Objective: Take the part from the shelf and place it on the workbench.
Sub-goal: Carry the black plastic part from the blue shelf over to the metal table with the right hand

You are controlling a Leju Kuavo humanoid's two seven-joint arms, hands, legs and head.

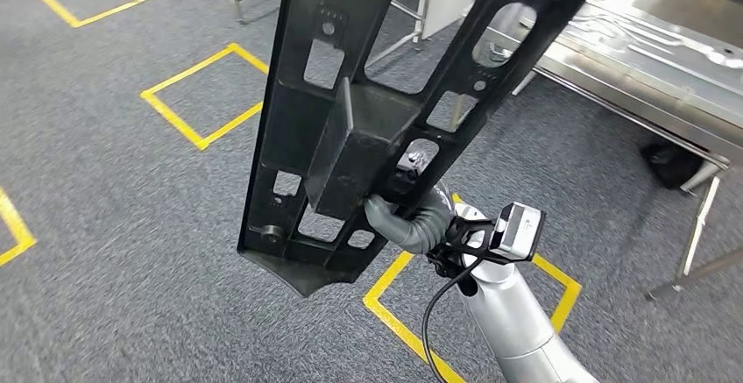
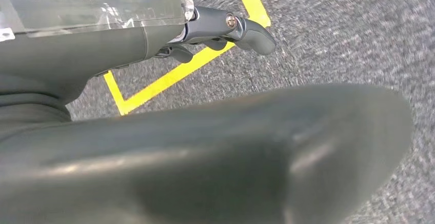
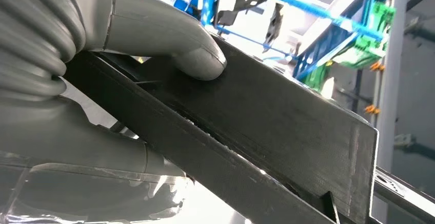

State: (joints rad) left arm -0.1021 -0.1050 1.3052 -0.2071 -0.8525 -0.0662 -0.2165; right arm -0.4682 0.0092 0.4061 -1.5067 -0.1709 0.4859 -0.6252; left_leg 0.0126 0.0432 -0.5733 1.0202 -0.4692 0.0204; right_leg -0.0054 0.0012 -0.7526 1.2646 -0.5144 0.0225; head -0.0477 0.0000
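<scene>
- The long black moulded plastic part (image 1: 350, 129), a flat frame pierced with rectangular and oval cut-outs and carrying a box-shaped block near its middle, was held aloft in front of the robot, tilted so that its upper end ran out of the head view at the top right and its pointed lower end hung over the floor.
- The right hand (image 1: 405, 216), grey and ribbed at the wrist, gripped the part from behind and below, just beside the box-shaped block, at the end of the silver right arm (image 1: 517, 330).
- In the right wrist view the thick grey thumb (image 3: 169, 42) pressed down on the flat black face of the part, close to its edge; the other fingers were hidden behind the part.
- The left hand (image 2: 225, 29) hung over the grey carpeted floor (image 2: 349, 34) with nothing in it; its dark fingers looked curled in somewhat, though I could not tell how far they were closed.
- Yellow tape squares (image 1: 206, 94) marked the carpet.
- The shiny metal workbench (image 1: 648, 59) stood at the upper right of the head view, well apart from the lower end of the part, with flat metal pieces lying on its top.
- A blue-framed rack (image 3: 328, 24) showed blurred behind the part in the right wrist view.
</scene>
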